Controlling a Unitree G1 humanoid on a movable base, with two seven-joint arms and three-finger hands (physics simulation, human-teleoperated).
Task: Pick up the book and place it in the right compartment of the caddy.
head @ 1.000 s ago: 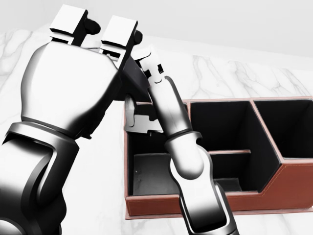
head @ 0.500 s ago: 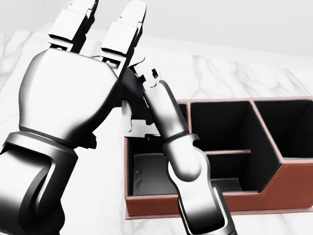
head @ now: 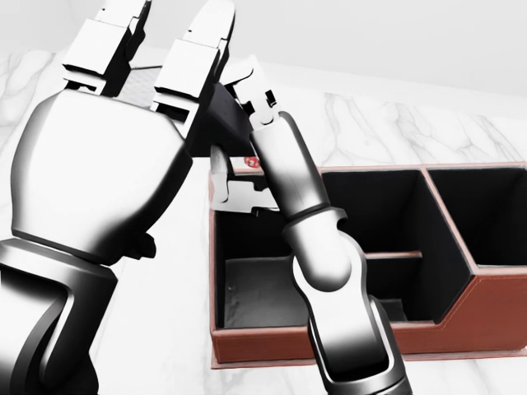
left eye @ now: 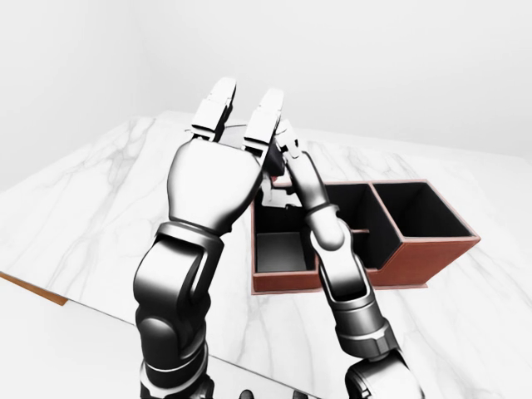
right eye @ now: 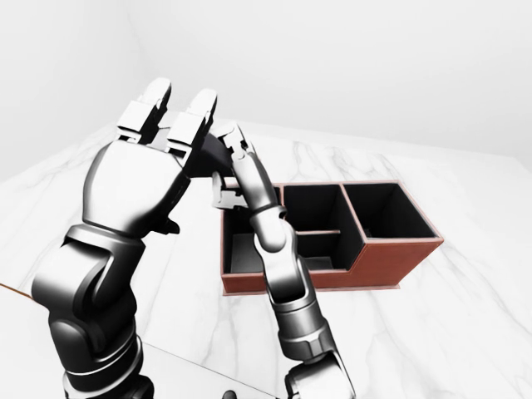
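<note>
The book [head: 236, 194], dark with a small red mark, hangs over the top-left corner of the caddy's left compartment, mostly hidden between my two hands. My right hand [head: 251, 90] is closed over its upper part. My left hand [left eye: 248, 96] stands beside it on the left, open, with its fingers stretched straight up and its palm toward the book. The brown caddy [head: 370, 337] has black insides. Its right compartment [head: 486, 214] holds nothing that I can see.
The caddy rests on a white marble table [left eye: 100, 208]. The table's wooden near edge [left eye: 33, 287] shows at the lower left of the left-eye view. My right forearm [head: 329, 263] crosses over the caddy's left compartment.
My left hand's fingers have gone from curled to straight, opening the hand. My right hand and the book have risen a little over the caddy's left corner.
</note>
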